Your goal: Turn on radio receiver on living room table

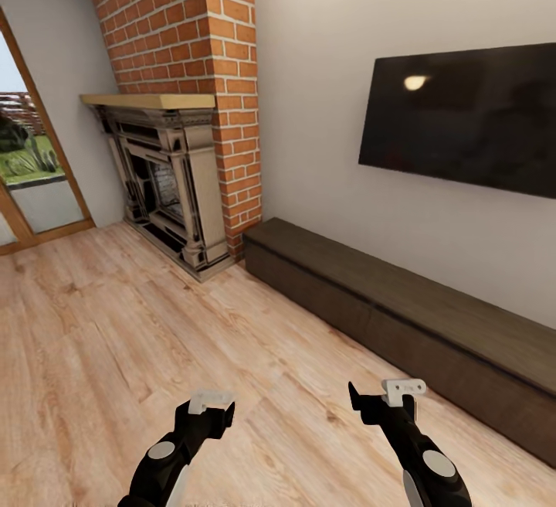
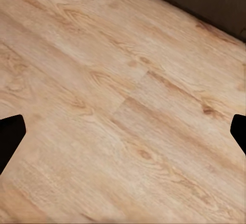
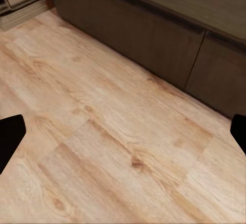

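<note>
Living room, search/approach step: radio receiver and its worktop lie outside these views, so location can't be told. Ahead: brick fireplace (image 1: 181, 117), dark bench (image 1: 432, 321), wall TV (image 1: 471, 117). Left claw (image 1: 210, 411) and right claw (image 1: 384, 399) both spread, empty, over wood floor (image 1: 116, 337). Next, prob.: turn base to find worktop.

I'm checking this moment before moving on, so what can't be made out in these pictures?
- Bench: its near end is cut off by the head view's right edge.
- Fireplace: firebox interior too dark to read.
- Left end effector: fingertips cut by the wrist view's edges.
- Right end effector: the same.
</note>
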You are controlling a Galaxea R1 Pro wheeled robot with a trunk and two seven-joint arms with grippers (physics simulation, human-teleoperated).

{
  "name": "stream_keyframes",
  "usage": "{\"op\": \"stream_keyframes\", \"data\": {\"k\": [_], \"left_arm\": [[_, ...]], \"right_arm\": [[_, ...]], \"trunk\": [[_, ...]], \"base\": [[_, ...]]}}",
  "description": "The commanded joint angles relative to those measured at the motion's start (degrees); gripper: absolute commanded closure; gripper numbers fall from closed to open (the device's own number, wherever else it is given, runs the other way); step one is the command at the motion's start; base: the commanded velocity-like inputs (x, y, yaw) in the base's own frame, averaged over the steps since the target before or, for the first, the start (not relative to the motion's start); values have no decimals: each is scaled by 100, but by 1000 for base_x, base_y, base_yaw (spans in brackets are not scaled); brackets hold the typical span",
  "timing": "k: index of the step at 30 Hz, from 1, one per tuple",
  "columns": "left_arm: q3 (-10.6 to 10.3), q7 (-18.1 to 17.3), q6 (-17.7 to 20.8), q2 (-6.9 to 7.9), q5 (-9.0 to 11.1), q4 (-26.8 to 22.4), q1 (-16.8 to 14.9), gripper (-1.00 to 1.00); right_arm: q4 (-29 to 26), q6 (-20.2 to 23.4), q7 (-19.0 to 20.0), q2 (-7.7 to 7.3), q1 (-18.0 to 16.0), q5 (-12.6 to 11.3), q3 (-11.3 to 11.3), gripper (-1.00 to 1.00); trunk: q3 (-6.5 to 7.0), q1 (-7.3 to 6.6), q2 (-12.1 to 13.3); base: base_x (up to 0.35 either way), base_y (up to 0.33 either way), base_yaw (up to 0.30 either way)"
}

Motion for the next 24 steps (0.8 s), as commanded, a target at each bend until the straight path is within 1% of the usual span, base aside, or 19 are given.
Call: {"op": "stream_keyframes", "data": {"k": [1,24], "left_arm": [[0,2,0,0,-1,0,0,-100],[0,3,0,0,0,-1,0,-100]], "right_arm": [[0,0,0,0,-1,0,0,-100],[0,0,0,0,-1,0,0,-100]], "trunk": [[-5,0,0],[-125,0,0]], "base": [[0,0,244],[0,0,244]]}}
